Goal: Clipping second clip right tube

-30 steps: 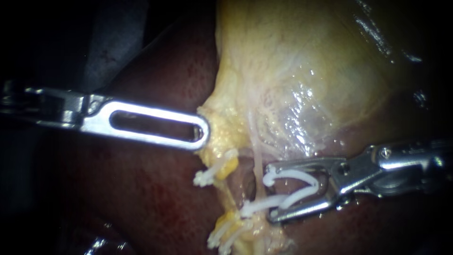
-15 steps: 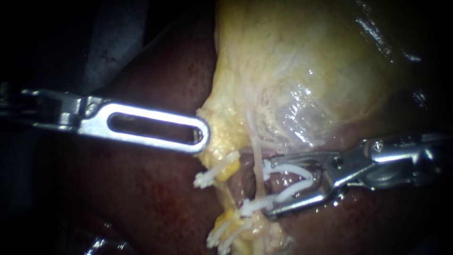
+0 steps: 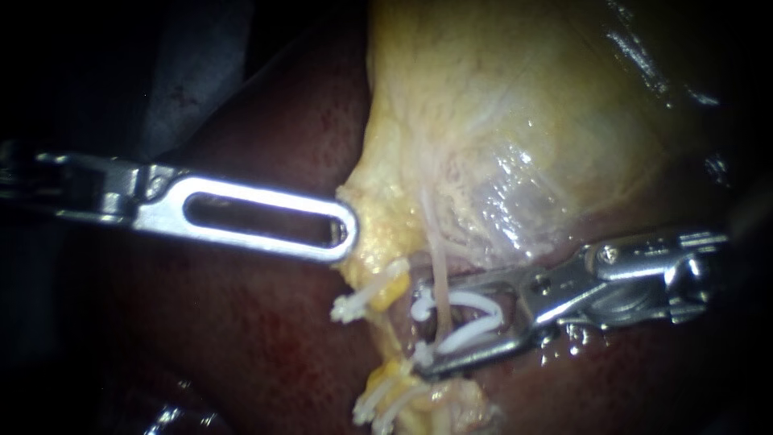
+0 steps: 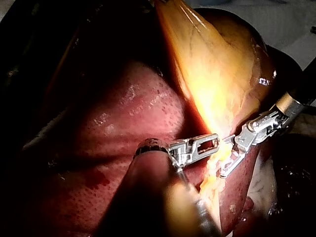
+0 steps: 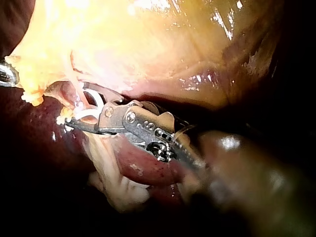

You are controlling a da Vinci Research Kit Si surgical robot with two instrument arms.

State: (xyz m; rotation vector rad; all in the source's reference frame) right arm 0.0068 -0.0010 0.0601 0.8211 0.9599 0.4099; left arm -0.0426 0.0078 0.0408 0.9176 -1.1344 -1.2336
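Right instrument holds an open white clip, seemingly straddling the right tube.

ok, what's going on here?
The right instrument holds an open white clip straddling the right tube; the clip is not yet closed. Other clips already sit on the tissue nearby. The left instrument meets yellow tissue at the gallbladder's edge, above the liver.

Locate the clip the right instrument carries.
Endoscope view, lower centre: the clip sits in the right instrument's end effector, straddling the tube just below the gallbladder.
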